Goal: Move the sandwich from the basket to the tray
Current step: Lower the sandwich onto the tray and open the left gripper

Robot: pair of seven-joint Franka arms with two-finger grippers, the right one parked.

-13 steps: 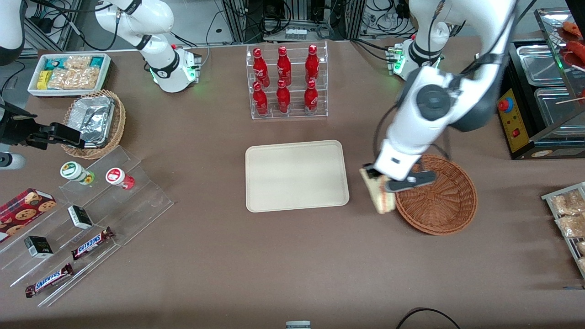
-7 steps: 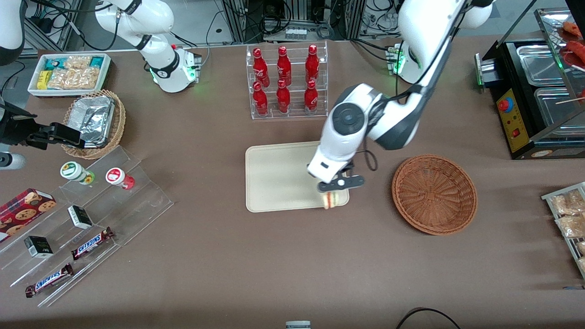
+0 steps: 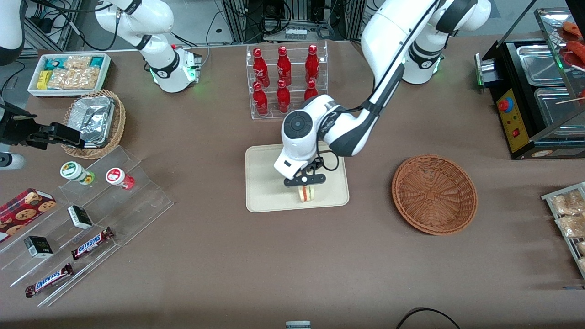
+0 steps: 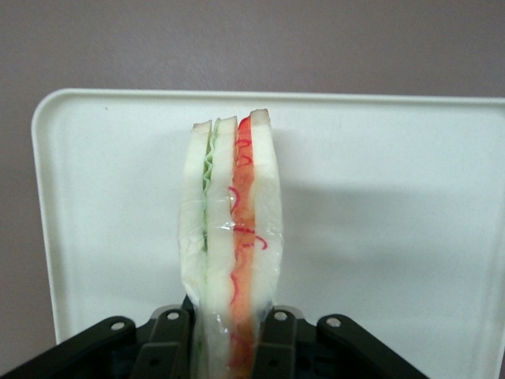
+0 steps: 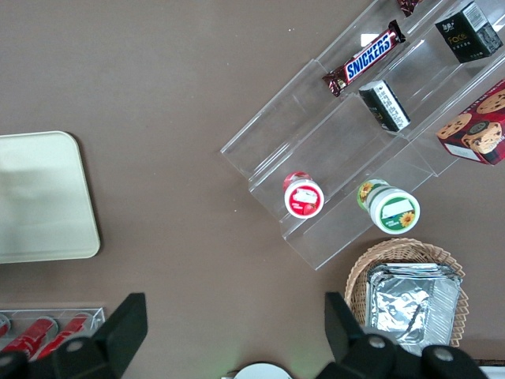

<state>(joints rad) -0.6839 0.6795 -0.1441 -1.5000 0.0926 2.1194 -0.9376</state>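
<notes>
Brown tabletop point(image 3: 274, 256) carrying the work area, seen from the front. At centre lies the cream tray point(image 3: 269, 183); the reddish-brown wicker basket point(image 3: 434, 194) sits well apart from it, toward the working arm's end of the table. The left arm's gripper point(image 3: 305, 180) hangs over the tray's part nearer the front camera, its fingers point(image 4: 276, 332) clamped on the sandwich point(image 3: 306, 193). In the wrist view the sandwich point(image 4: 230, 237) stands on edge over the tray point(image 4: 394, 197), green and red filling layers showing between pale bread slices.
</notes>
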